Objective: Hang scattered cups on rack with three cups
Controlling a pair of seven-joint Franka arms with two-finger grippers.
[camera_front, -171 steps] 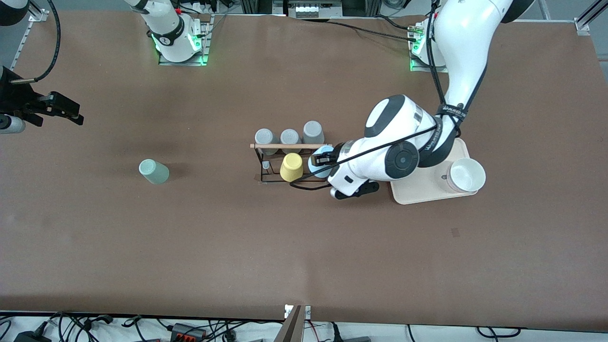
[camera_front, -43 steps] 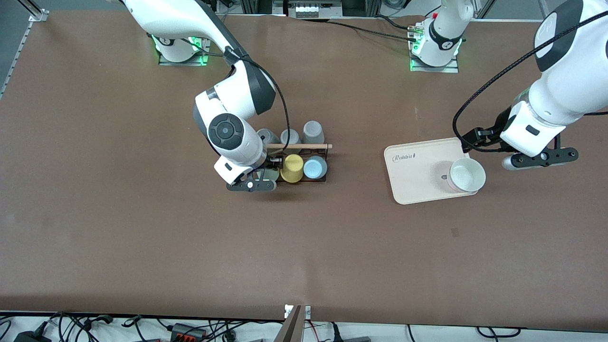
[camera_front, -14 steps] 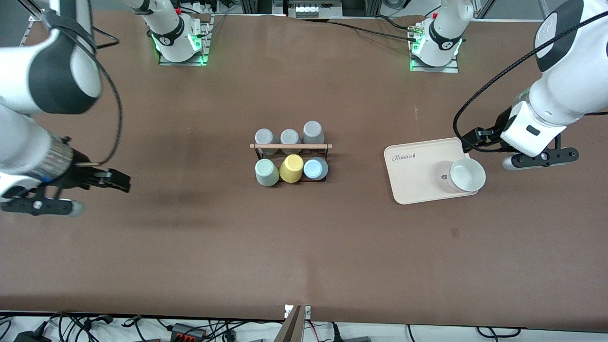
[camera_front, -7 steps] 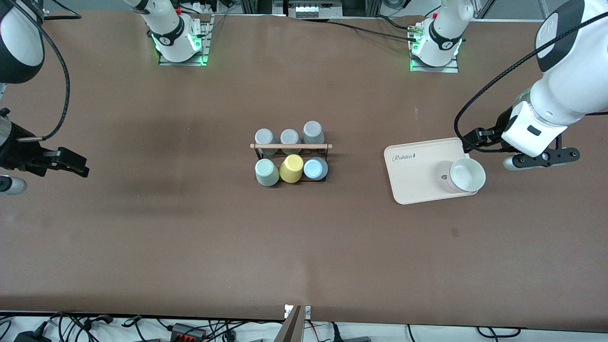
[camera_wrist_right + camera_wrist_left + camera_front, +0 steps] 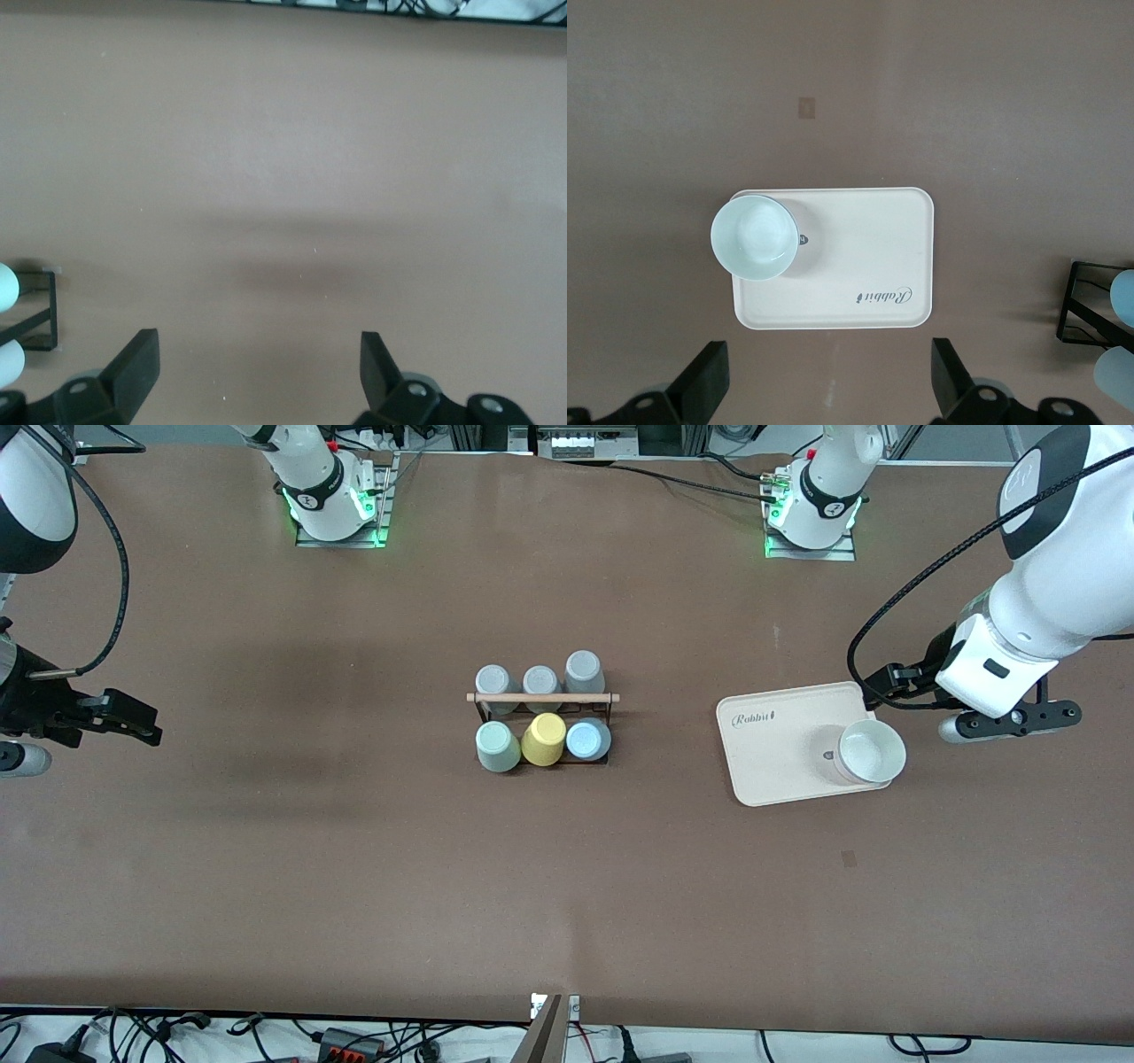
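Black wire rack (image 5: 542, 726) mid-table, your landmark. Sage cup (image 5: 497, 746), yellow cup (image 5: 543, 739), light blue cup (image 5: 586, 739) sit on its nearer pegs; three grey cups (image 5: 540, 680) apparently on farther row. Right gripper (image 5: 257, 376) well off toward right arm's end, fingers spread, empty. Left gripper (image 5: 830, 390) above beige tray (image 5: 780, 771), wide open, empty.

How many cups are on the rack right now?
6 on the rack: three grey cups in the row farther from the front camera; sage green cup, yellow cup and light blue cup in the nearer row.
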